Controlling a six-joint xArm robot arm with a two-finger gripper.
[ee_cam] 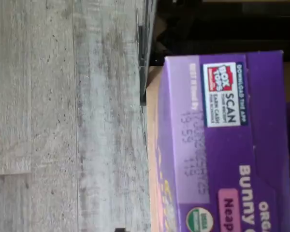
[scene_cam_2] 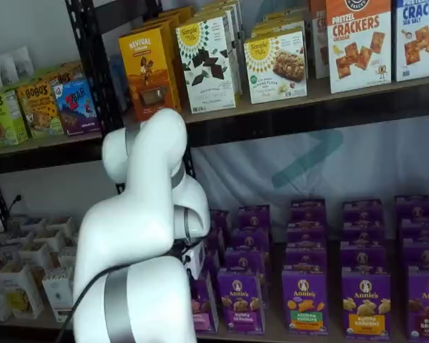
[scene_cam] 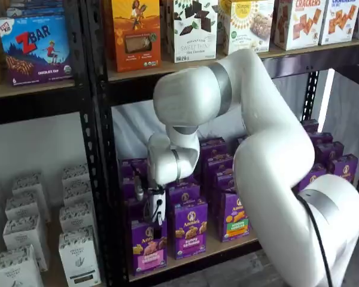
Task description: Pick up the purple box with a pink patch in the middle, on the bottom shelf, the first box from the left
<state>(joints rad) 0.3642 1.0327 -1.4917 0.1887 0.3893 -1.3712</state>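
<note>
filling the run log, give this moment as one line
phase: reaching | hand: above purple box, grip unclear | box: upright on bottom shelf

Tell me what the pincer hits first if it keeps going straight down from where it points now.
Most likely the top of the purple box, the front one with the pink band. The pincer hangs directly above it in a shelf view, though the gap between them is hard to judge.

On the purple box [ee_cam: 222, 145], "BOX TOPS", "SCAN" and "Bunny" were read in the wrist view — "Annie's" on its front [scene_cam: 148, 239]. Higher up, "ZBAR" was printed on a blue box [scene_cam: 36, 48] — "PRETZEL CRACKERS" on a white box [scene_cam_2: 357, 43].
</note>
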